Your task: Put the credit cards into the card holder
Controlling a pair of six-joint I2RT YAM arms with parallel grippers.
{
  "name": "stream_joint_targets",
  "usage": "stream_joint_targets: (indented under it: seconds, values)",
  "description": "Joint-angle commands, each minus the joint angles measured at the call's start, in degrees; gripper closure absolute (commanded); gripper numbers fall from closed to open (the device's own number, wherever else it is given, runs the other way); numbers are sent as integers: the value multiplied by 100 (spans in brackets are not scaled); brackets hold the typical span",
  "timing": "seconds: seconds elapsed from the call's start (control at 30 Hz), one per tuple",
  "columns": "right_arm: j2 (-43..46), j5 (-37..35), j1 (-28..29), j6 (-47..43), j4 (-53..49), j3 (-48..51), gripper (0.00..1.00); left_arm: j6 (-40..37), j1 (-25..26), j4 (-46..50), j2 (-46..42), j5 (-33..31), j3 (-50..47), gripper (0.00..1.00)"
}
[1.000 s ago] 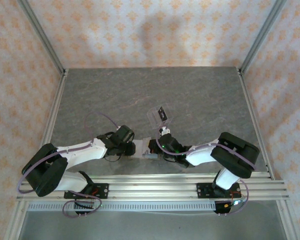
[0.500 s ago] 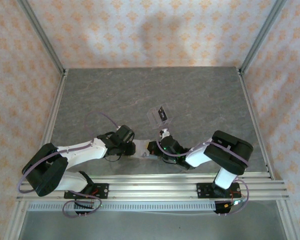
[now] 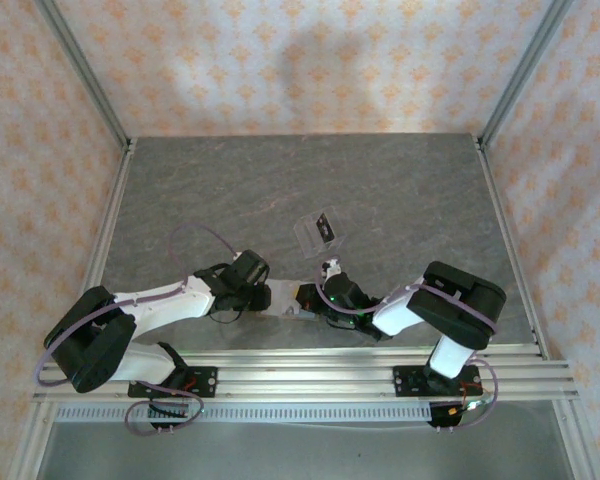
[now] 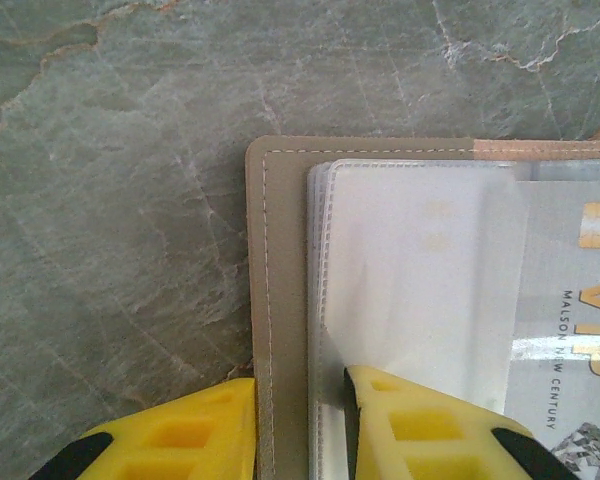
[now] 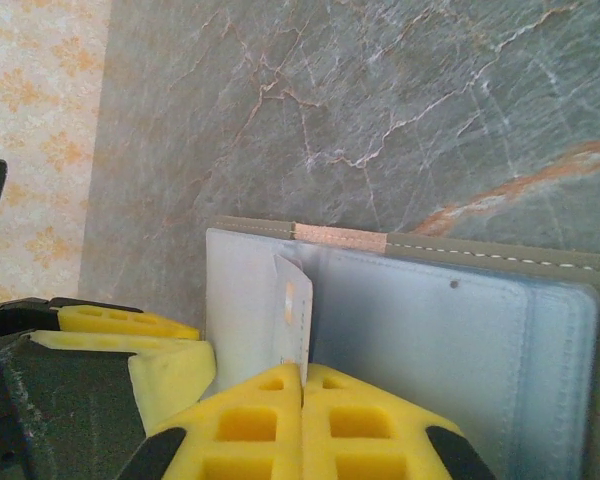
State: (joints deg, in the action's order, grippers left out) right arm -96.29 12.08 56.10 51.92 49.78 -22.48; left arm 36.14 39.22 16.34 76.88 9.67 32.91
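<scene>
Grey marbled desk inside patterned walls, seen from above. Near the front edge, card holder lying between left gripper and right gripper, clear stand near, farther back. From the left wrist: holder open flat, yellow fingers part-way apart, straddling its edge, one resting on a clear sleeve. From the right wrist: gripper closed on a credit card, upright on edge over the sleeves.

On the grey veined table were set a tan leather-like card holder — opened flat — and a clear plastic stand.
</scene>
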Motion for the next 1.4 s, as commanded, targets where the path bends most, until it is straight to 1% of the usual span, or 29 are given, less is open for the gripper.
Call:
stream_joint_targets:
  seconds: [0.0, 0.5, 0.8, 1.37]
  values:
    - [-135, 100, 9, 2, -203, 118, 100, 53, -38, 322, 45, -176, 23, 72]
    - [-404, 208, 70, 15, -189, -50, 100, 16, -38, 370, 61, -159, 84, 72]
    - [-400, 15, 85, 55, -266, -42, 100, 29, -37, 362, -13, -150, 32, 72]
    - [-644, -164, 252, 124, -478, -379, 100, 99, -21, 255, -56, -104, -83, 72]
